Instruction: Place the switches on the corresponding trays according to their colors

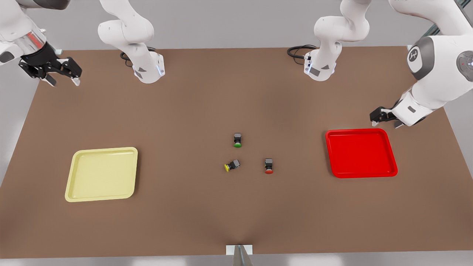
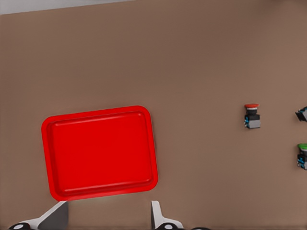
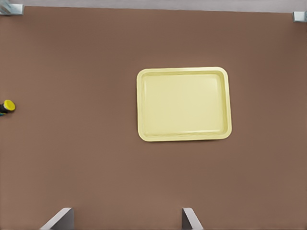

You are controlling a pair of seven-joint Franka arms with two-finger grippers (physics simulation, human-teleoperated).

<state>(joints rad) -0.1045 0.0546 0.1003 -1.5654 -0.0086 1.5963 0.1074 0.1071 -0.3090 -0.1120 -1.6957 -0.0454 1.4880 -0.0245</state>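
The yellow-capped switch (image 1: 231, 166) lies tipped on its side at the table's middle, and its cap shows in the right wrist view (image 3: 7, 106). The red-capped switch (image 1: 268, 166) (image 2: 251, 116) lies just toward the front view's right of it. The pale yellow tray (image 1: 101, 173) (image 3: 184, 104) sits empty at the front view's left. The red tray (image 1: 361, 153) (image 2: 99, 152) sits empty at the right. My left gripper (image 1: 382, 117) (image 2: 108, 218) hovers open just behind the red tray. My right gripper (image 1: 63, 80) (image 3: 124, 219) hangs open high over the far left corner, well away from the yellow tray.
A green-capped switch (image 1: 237, 140) (image 2: 302, 155) lies just behind the other two. Both arm bases (image 1: 147, 70) (image 1: 319, 68) stand at the table's far edge. Bare brown table (image 1: 184, 111) separates the switches from each tray.
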